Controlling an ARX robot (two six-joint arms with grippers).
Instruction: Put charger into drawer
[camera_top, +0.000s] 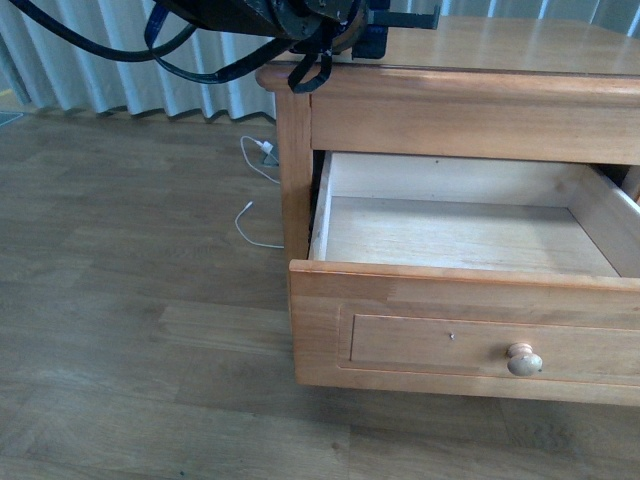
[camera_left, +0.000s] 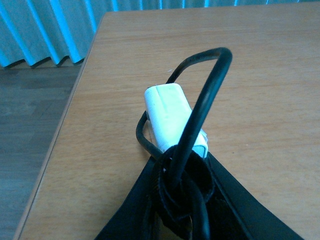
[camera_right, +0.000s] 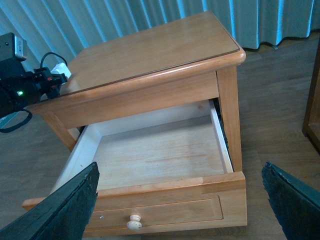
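Observation:
The charger (camera_left: 172, 117) is a small white cube with a black cable looped round it. My left gripper (camera_left: 182, 170) is shut on it, just above the near left corner of the nightstand top (camera_left: 250, 75). The charger also shows in the right wrist view (camera_right: 61, 69), at the left gripper's (camera_right: 47, 82) tip. The left arm (camera_top: 280, 20) sits at the top of the front view; the charger is hidden there. The drawer (camera_top: 465, 235) is pulled out, its pale inside bare, with a round knob (camera_top: 524, 359). My right gripper (camera_right: 180, 200) is open, out in front of the drawer (camera_right: 160, 150).
A thin white cable with a plug (camera_top: 258, 170) lies on the wood floor left of the nightstand. Pale curtains (camera_top: 100, 70) hang behind. Dark furniture (camera_right: 312, 110) stands at the edge of the right wrist view.

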